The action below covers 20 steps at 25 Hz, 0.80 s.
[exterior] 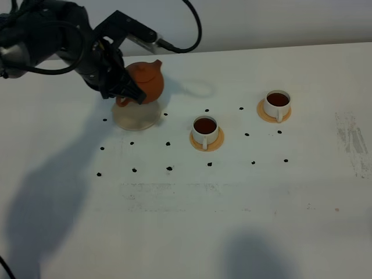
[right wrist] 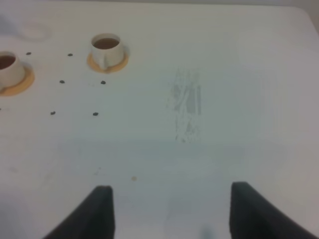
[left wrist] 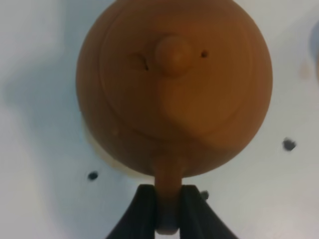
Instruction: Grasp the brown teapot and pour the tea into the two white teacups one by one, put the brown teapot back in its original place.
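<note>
The brown teapot [exterior: 145,81] [left wrist: 174,84] hangs just over the far edge of the cream saucer [exterior: 136,118] [left wrist: 102,152], upright with its lid on. My left gripper [exterior: 125,93] [left wrist: 167,201] is shut on its loop handle. Whether the pot's base touches the saucer I cannot tell. Two white teacups stand on orange-tan coasters, the nearer cup [exterior: 204,129] [right wrist: 7,68] in mid-table and the farther cup [exterior: 277,103] [right wrist: 105,49] to its right. Both hold dark tea [exterior: 204,125]. In the right wrist view, my right gripper [right wrist: 169,204] is open over bare table, well short of the cups.
Small black dots [exterior: 168,143] mark the white tabletop around the saucer and cups. A scuffed grey patch [exterior: 351,139] [right wrist: 187,104] lies at the far right. The left arm's dark body and cable [exterior: 52,35] fill the upper left corner.
</note>
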Each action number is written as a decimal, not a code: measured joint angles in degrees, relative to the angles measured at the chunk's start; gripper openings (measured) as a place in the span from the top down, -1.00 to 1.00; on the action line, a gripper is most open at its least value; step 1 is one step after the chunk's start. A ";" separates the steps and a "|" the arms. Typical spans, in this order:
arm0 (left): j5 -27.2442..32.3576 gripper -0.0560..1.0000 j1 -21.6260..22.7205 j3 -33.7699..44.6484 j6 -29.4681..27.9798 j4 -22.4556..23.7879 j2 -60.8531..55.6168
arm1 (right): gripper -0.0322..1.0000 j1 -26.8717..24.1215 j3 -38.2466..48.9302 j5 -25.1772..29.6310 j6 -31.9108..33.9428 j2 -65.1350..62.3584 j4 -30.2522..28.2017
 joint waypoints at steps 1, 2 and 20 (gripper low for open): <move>-0.12 0.70 0.43 0.57 -0.16 0.00 -0.06 | -0.06 0.00 0.00 0.00 0.00 0.00 0.00; -0.15 0.70 0.89 0.89 -0.27 0.00 -0.06 | -0.06 0.00 0.00 0.00 0.00 0.00 0.00; -2.42 0.70 2.94 1.94 -1.74 -1.69 2.64 | -0.06 0.00 0.00 0.00 0.00 0.00 0.00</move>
